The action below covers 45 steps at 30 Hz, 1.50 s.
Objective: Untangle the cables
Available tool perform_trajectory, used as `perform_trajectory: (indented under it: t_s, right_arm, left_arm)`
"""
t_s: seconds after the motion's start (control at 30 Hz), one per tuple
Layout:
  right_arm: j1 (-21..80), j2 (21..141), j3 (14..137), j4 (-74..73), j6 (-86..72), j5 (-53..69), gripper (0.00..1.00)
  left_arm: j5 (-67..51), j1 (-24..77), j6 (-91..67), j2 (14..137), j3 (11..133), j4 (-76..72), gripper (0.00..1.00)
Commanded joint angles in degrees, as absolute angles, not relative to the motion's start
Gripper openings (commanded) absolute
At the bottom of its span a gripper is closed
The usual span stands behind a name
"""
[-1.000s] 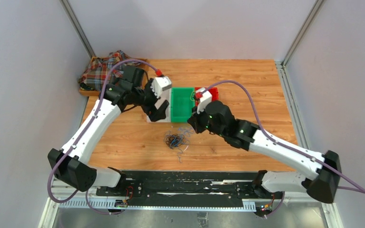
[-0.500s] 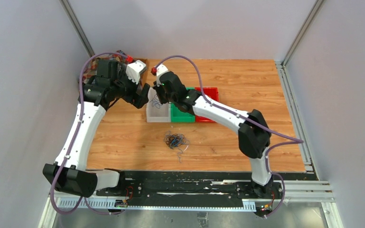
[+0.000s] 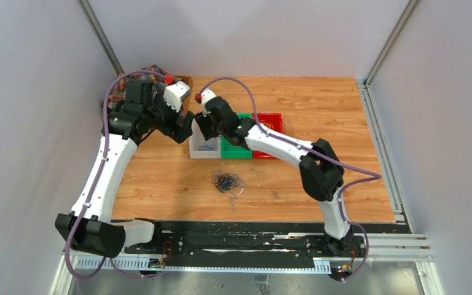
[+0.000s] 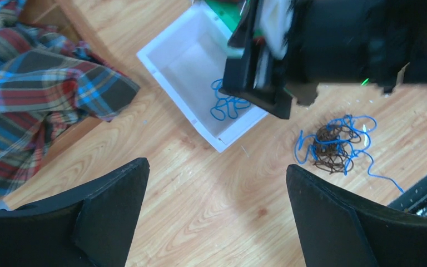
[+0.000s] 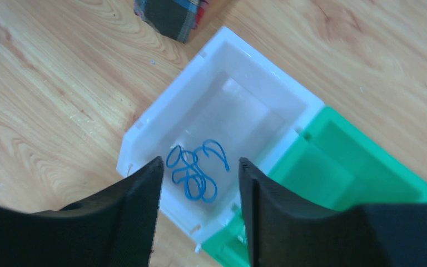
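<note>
Blue cable loops (image 5: 195,169) are contained loose in the white bin (image 5: 169,94), a tangled heap of blue and dark cables (image 3: 227,182) is laid on the bench (image 3: 319,104) nearer the arm bases, and the left jaws and the right jaws are both spread and empty, the latter above that bin.

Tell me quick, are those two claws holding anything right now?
Left gripper: open, empty.
Right gripper: open, empty, over the blue cables in the white bin.
</note>
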<state>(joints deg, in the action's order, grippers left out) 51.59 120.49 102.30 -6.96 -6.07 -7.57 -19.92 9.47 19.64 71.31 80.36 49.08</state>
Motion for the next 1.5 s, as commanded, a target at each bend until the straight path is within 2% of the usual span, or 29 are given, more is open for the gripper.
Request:
perform_trajectory:
  t_s: [0.0,0.07,0.17,0.37,0.6,0.7,0.9,1.13,1.3,1.37,1.47]
  right_arm:
    - [48.28,108.58,94.43,-1.53,-8.65,-4.98,0.56]
    - [47.03,103.71,89.93,-0.79,-9.27,-5.05,0.58]
    - [45.6,95.8,80.47,0.97,-10.62,-4.46,0.58]
    - [45.6,80.46,59.38,2.26,-14.47,-1.57,0.57]
    - [46.29,69.74,40.12,6.71,-24.22,-0.54,0.48]
    - [48.56,70.24,37.36,8.18,-26.12,-1.02,0.47]
    - [49.94,78.83,39.21,9.7,-27.61,2.74,0.53]
    - [50.35,87.8,41.64,11.6,-29.49,8.38,0.51]
    - [50.65,89.17,40.85,13.64,-30.8,10.64,0.42]
    - [50.64,89.89,40.87,14.04,-31.06,11.28,0.29]
    - [50.31,89.11,41.11,12.72,-30.85,10.15,0.03]
  left_arm:
    - [-26.69,9.05,23.37,70.89,78.0,49.37,0.99]
    - [-29.71,9.1,24.66,71.41,76.92,50.34,0.99]
    - [-33.33,10.09,24.98,72.71,74.81,51.08,0.92]
    - [-32.05,19.94,27.27,76.09,69.36,51.15,0.82]
    - [-32.61,26.34,28.52,85.38,67.74,50.76,0.72]
    - [-33.86,27.1,28.3,88.27,67.19,49.25,0.71]
    - [-33.23,28.01,29.35,90.24,63.14,44.55,0.7]
    - [-31.94,28.95,28.38,90.12,58.49,39.88,0.58]
    - [-31.26,29.27,26.85,89.54,56.41,36.39,0.4]
    - [-30.59,29.27,26.23,88.95,55.66,35.0,0.31]
    - [-28.69,29.27,26.19,87.75,55.5,35.1,0.12]
